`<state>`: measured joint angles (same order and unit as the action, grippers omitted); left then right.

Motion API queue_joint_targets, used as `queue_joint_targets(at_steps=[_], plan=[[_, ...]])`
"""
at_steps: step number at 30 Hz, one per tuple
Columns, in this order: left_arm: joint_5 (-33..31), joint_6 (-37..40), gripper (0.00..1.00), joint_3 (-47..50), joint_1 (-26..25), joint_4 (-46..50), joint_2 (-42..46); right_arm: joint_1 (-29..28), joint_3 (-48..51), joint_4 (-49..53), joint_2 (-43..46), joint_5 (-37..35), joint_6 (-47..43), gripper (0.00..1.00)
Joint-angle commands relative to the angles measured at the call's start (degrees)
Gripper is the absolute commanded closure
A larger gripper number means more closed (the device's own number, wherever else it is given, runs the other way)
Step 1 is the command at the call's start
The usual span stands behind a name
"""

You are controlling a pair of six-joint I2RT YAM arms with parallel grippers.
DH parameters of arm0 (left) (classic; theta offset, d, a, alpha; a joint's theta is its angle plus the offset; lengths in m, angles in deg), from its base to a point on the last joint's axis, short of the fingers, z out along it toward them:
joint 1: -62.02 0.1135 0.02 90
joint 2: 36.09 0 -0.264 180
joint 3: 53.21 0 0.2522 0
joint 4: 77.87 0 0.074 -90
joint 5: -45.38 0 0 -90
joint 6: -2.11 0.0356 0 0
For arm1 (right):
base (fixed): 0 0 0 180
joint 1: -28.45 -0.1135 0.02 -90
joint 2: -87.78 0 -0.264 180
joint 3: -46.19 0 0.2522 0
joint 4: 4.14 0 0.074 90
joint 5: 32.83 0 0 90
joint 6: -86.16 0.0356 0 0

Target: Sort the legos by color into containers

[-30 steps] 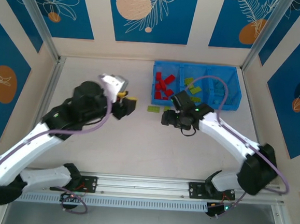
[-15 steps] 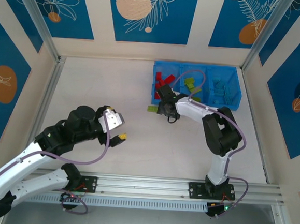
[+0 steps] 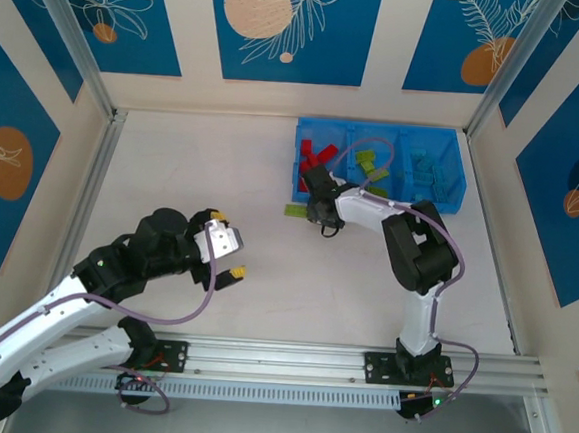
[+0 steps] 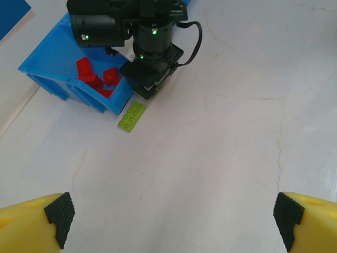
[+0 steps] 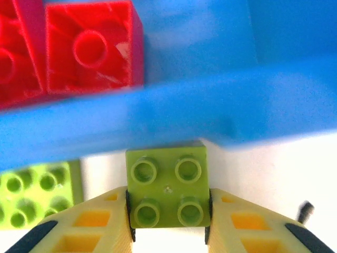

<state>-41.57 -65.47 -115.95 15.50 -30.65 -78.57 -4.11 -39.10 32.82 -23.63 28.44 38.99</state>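
Right end effector (image 5: 168, 224) around green lego (image 5: 167, 188)

My right pincer (image 5: 168, 211) has yellow fingers (image 5: 95, 232) with black pads. The square brick (image 5: 167, 187) between them is lime green, studs and all. The tray (image 5: 221, 110) wall just beyond is bright blue, and the red bricks (image 5: 89, 50) behind it are glossy. To the left, a flat brick (image 5: 37, 192) is a brighter lime. Seen from above, the bricks (image 3: 428, 172) in the right compartment are light blue. The table (image 3: 193, 169) is off-white, and the far panels (image 3: 284, 26) are blue with white leaf outlines and peach discs.
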Motion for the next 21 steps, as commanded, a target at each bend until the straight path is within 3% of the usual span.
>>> queue_joint_targets(at_steps=[1,8,13,16,21], plan=[[1.45,0.88,0.01,0.54,0.40,-1.28,0.60,-1.39,5.35,-0.32,5.87,-0.49,1.40,0.71],[1.88,0.70,0.00,0.89,1.03,-1.81,0.38,-5.14,16.06,3.43,25.69,-4.62,4.98,0.73],[1.92,0.98,0.00,0.76,1.87,-1.81,-0.26,0.80,18.49,1.51,37.07,-2.54,1.53,0.73],[2.14,0.83,0.00,0.80,2.74,-1.81,0.00,8.62,14.96,0.43,35.41,2.39,-2.18,0.73],[1.65,0.83,0.00,1.49,3.17,-1.89,0.59,19.46,2.61,-0.37,22.27,11.81,-7.09,0.73]])
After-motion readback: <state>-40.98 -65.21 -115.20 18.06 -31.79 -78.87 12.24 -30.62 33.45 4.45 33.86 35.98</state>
